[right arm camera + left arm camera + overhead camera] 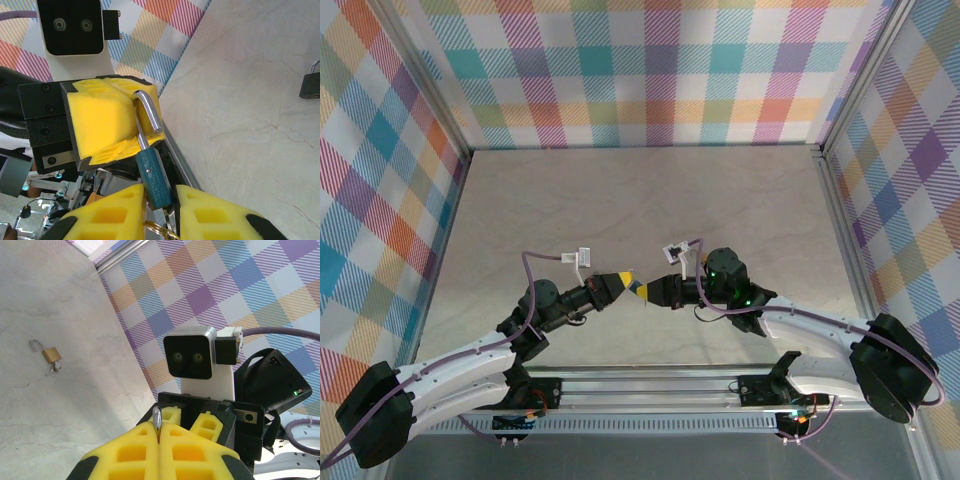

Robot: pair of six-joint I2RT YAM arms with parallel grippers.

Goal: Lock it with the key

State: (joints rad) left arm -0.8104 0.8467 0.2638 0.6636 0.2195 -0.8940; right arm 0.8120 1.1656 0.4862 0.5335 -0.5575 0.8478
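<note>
My left gripper (159, 436) was clamped shut on the open silver shackle (150, 112) of the small teal metal padlock (156, 182). My right gripper (160, 197) was part open around its body. Padlock hung between both grippers, long axis gripper-to-gripper, shackle pointing at the left one.

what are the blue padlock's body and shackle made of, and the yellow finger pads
Padlock body: likely metal under a matte teal coating, with one small rivet showing. Shackle: bare polished steel, judging by its bright silvery glints. Pads: matte yellow, moulded with hollow cells, probably soft rubber or printed plastic.
</note>
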